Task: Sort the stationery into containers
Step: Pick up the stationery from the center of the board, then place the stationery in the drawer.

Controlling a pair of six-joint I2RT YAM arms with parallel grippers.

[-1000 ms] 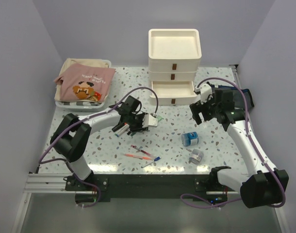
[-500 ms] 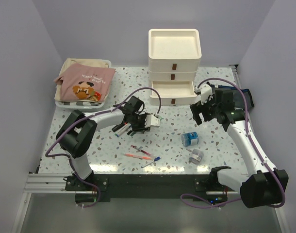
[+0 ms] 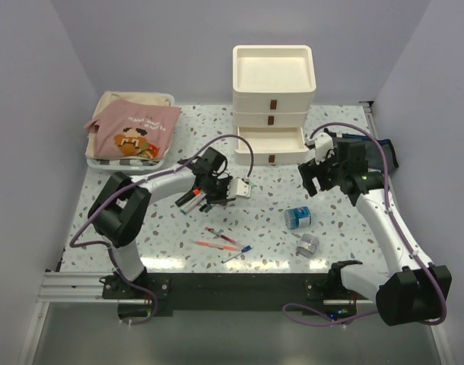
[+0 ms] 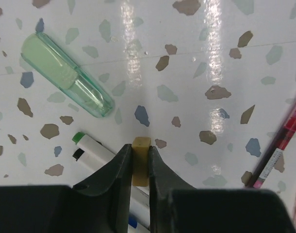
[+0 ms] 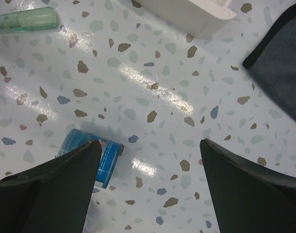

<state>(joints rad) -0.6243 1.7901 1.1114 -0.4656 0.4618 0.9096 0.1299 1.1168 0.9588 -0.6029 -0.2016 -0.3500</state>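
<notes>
My left gripper (image 4: 139, 151) is shut on a small tan block (image 4: 140, 145), like an eraser, just above the table; in the top view this gripper (image 3: 227, 190) is at centre left. A pale-green highlighter (image 4: 65, 80) lies ahead of it on the left. Green and black markers (image 4: 92, 144) lie under its left finger, and red pens (image 4: 279, 150) lie to its right. My right gripper (image 5: 150, 160) is open and empty above the table, near a blue roll (image 5: 92, 155). The cream drawer unit (image 3: 274, 99) has its bottom drawer (image 3: 271, 141) pulled out. The navy pouch (image 5: 279, 63) lies at the right.
A grey roll (image 3: 307, 244) lies in front of the blue roll (image 3: 297, 217). Thin red and blue pens (image 3: 220, 237) lie near the front edge. A white tray holding a pink cloth (image 3: 133, 133) stands at the back left. Walls close in the table on three sides.
My left gripper has stayed in about the same place over the table and still covers the highlighter in the top view. The right arm has not moved.
</notes>
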